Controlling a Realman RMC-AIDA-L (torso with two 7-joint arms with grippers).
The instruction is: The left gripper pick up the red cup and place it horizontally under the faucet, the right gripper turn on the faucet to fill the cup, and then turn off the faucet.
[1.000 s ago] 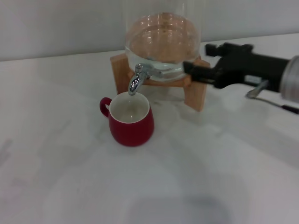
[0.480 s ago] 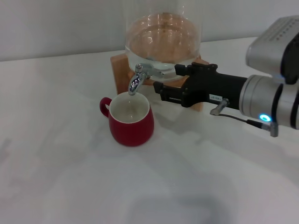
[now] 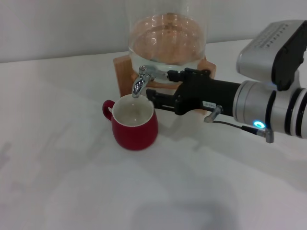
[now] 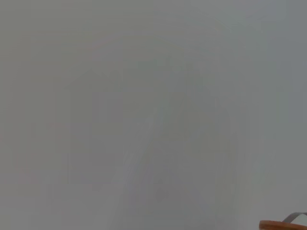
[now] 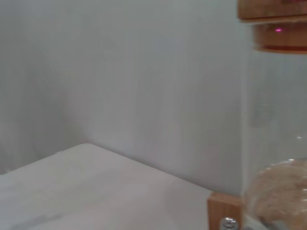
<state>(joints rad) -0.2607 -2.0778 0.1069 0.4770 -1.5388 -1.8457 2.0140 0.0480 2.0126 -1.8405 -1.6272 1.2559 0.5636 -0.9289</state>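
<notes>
**Closing in on the spigot from the right**

Watching the head view, I am seeing the right gripper sitting much nearer the faucet than half a second ago, and a full second ago it was still out by the far leg of the stand. Its two black prongs are now reaching in from the right, one level with the faucet's body and one lower, just beside the spout, with a clear gap between them; nothing is sitting in that gap, so I am reading the jaws as parted and not holding anything. Whether a prong is touching the chrome I cannot tell. The cup and the jar are sitting where they were in the earlier frames.

The red cup is standing upright on the white table, directly below the downward-curved spout, its rim close under the nozzle. It is showing a round dark red belly, a white inside and a small loop handle pointing to the left. I am seeing no stream falling into it.

Behind it the glass water jar is resting on a wooden stand. The right wrist view is showing the jar wall and a corner of the stand.

The left gripper is out of sight; its wrist camera is showing a pale blank surface and a brown edge in the bottom right corner.
</notes>
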